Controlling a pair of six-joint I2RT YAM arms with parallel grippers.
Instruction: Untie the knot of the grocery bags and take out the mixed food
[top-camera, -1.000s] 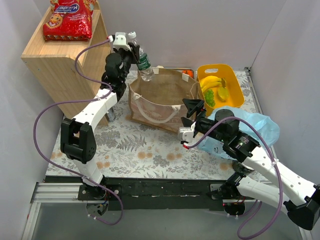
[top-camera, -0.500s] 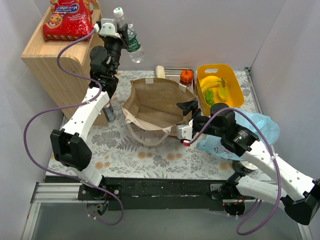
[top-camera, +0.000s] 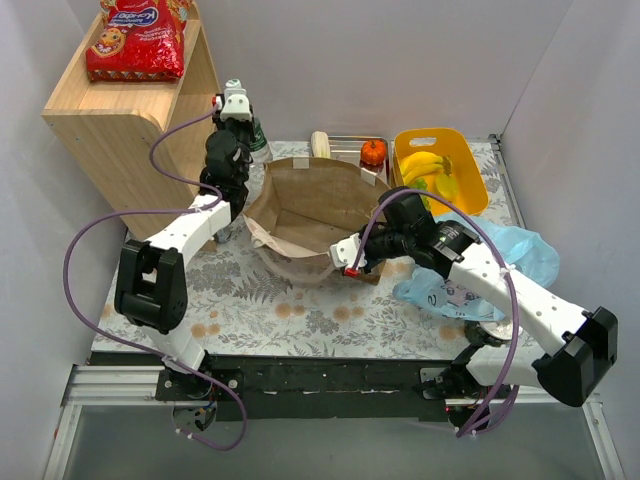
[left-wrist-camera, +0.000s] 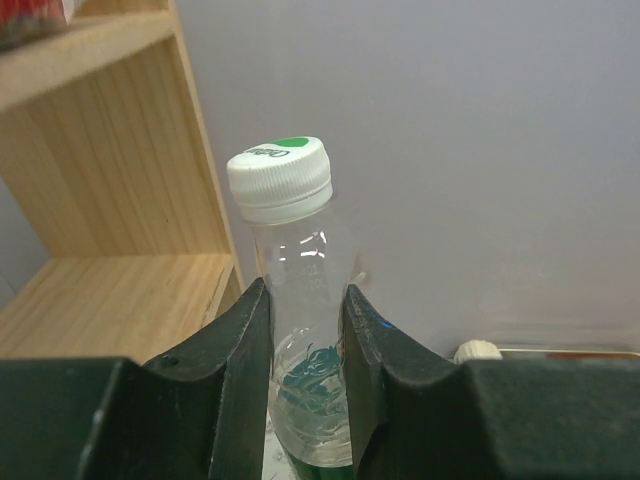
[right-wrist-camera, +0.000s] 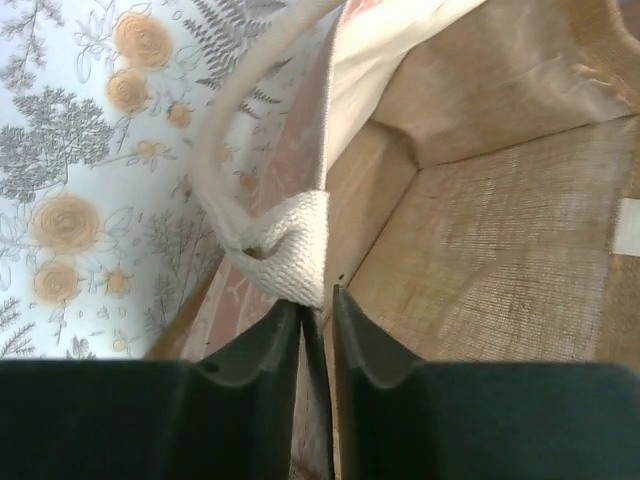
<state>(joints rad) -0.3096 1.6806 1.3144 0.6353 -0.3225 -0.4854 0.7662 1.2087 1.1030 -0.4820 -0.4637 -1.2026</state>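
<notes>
My left gripper (left-wrist-camera: 305, 330) is shut on the clear bottle (left-wrist-camera: 295, 250), which has a white cap and stands upright between the fingers. In the top view the bottle (top-camera: 259, 138) sits between the wooden shelf and the brown paper bag (top-camera: 310, 205). My right gripper (top-camera: 365, 262) reaches down onto that bag's near rim. Its jaws are closed on the paper wall (right-wrist-camera: 322, 350), just below the whitish handle's base (right-wrist-camera: 290, 255). The light-blue plastic bag (top-camera: 515, 255) lies crumpled under the right arm, its knot hidden. A red crisp packet (top-camera: 135, 42) rests on top of the shelf.
The wooden shelf (top-camera: 110, 120) stands at the back left. Behind the brown bag are a steel tray (top-camera: 345, 145), a leek (top-camera: 320, 143) and an orange pumpkin (top-camera: 373, 152). A yellow tub (top-camera: 470, 180) with bananas (top-camera: 422, 162) stands at the back right. Walls close in on all sides.
My left arm shifted the bottle a little sideways, still high above the table. My right gripper moved onto the bag's near rim and its jaws closed from wide.
</notes>
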